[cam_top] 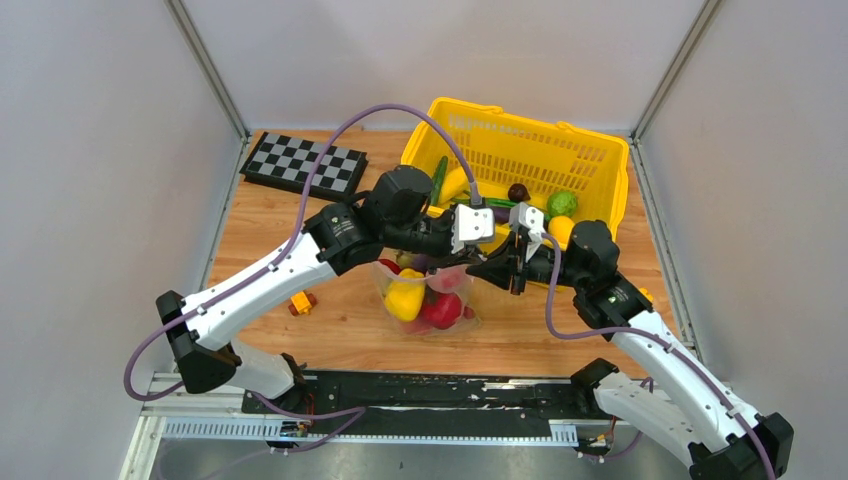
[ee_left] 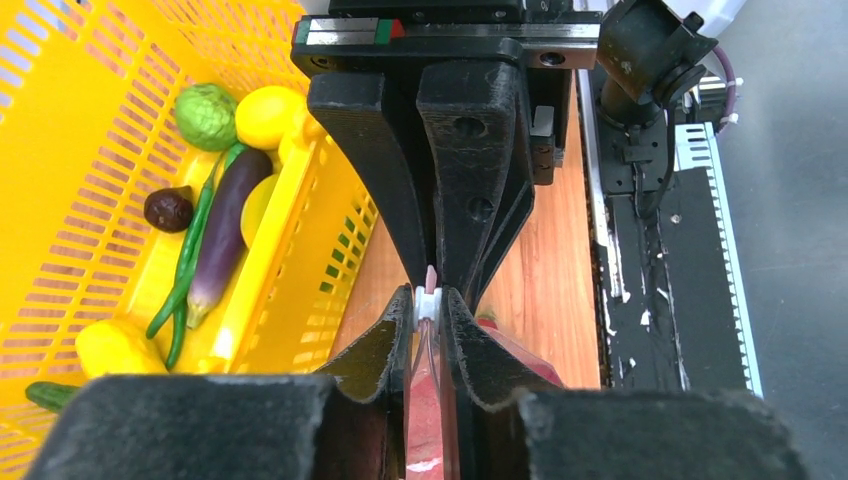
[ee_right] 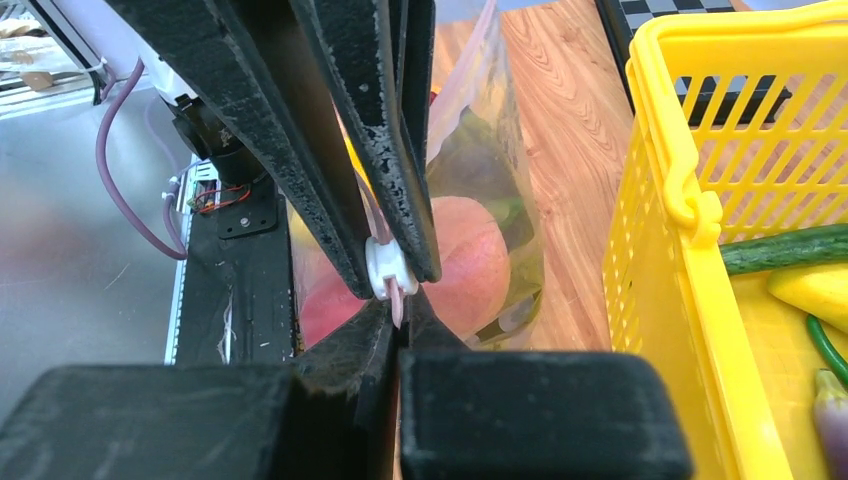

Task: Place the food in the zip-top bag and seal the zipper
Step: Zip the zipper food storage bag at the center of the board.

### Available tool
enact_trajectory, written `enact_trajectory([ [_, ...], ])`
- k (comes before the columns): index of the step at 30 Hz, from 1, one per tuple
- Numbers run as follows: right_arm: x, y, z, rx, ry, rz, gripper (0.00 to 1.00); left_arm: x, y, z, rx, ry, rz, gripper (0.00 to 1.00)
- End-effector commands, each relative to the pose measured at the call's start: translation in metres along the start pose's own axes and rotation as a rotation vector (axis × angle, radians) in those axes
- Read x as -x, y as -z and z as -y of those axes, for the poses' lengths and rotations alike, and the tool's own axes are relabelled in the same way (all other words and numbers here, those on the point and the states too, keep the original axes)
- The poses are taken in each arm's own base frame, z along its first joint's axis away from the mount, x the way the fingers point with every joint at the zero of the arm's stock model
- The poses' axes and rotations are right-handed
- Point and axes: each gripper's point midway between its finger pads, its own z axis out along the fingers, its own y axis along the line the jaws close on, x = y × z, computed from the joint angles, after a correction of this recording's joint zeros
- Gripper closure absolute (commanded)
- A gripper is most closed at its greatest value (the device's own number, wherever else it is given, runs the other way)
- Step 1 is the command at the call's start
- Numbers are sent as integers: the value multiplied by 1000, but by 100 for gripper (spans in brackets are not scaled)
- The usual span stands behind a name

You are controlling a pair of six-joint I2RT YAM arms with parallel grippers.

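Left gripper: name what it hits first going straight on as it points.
Likely the right gripper, facing it tip to tip just past the white slider the left gripper pinches.

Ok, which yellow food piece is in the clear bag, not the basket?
The yellow pepper, beside the red piece in the bag; other yellow pieces lie in the basket.

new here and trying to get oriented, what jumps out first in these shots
Both arms meet tip to tip in the middle of the overhead view: the left gripper pinches the white slider, the right gripper the pink zipper beside it. Under them is the zip-top bag holding food; behind stands a yellow basket with more vegetables.
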Motion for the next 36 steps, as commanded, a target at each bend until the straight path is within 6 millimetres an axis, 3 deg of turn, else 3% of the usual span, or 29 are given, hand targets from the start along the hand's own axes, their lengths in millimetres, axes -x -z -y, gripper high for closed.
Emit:
enact_trajectory([
  [1, 33, 4, -2, -4, 91, 81, 100, 19, 14, 1, 17, -38, 47, 86],
  [7, 33, 5, 0, -19, 95, 85, 100, 14, 18, -3, 54, -32, 20, 95],
  [25, 28, 4, 3, -38, 93, 91, 100, -4, 38, -5, 145, -4, -32, 96],
  [30, 29, 4, -6, 19, 98, 92, 99, 4, 33, -7, 148, 11, 10, 100],
  [36, 36, 4, -13, 62, 126, 89, 66, 13, 25, -3, 99, 19, 48, 100],
])
